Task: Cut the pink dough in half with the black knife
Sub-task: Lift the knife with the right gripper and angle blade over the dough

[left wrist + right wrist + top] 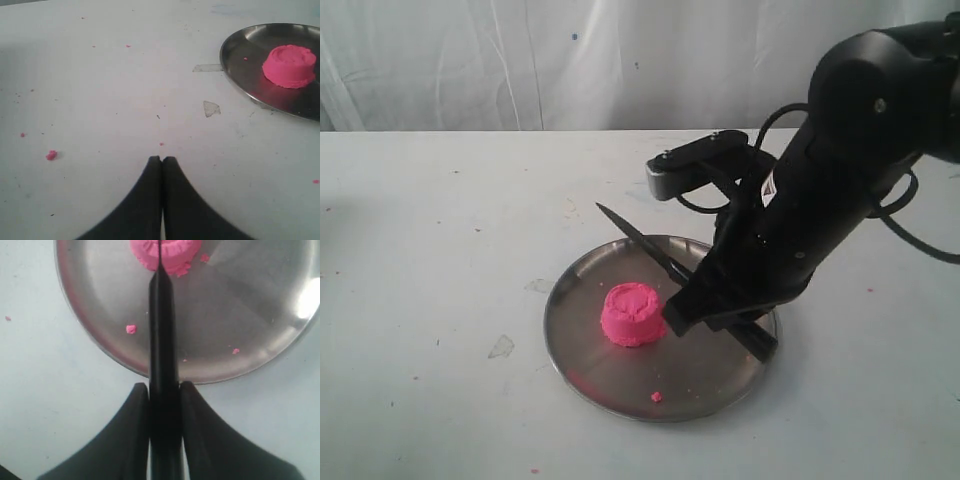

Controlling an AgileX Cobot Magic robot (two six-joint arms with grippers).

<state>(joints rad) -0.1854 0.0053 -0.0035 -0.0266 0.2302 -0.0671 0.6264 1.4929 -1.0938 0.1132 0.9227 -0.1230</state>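
The pink dough (634, 314) is one whole squat cylinder near the middle of the steel plate (580, 345); it also shows as the dough (290, 65) and the dough (172, 252). My right gripper (164, 387) is shut on the handle of the black knife (162, 330), and its blade points across the plate in line with the dough's middle. In the exterior view the knife (640, 243) slants just behind the dough, held by the right gripper (715, 305). My left gripper (162, 159) is shut and empty over bare table, well away from the plate (240, 65).
Small pink crumbs lie on the plate (131, 329) and on the table (51, 155). Clear tape scraps are stuck to the white table (211, 108) near the plate. A white curtain (520, 60) hangs behind the table.
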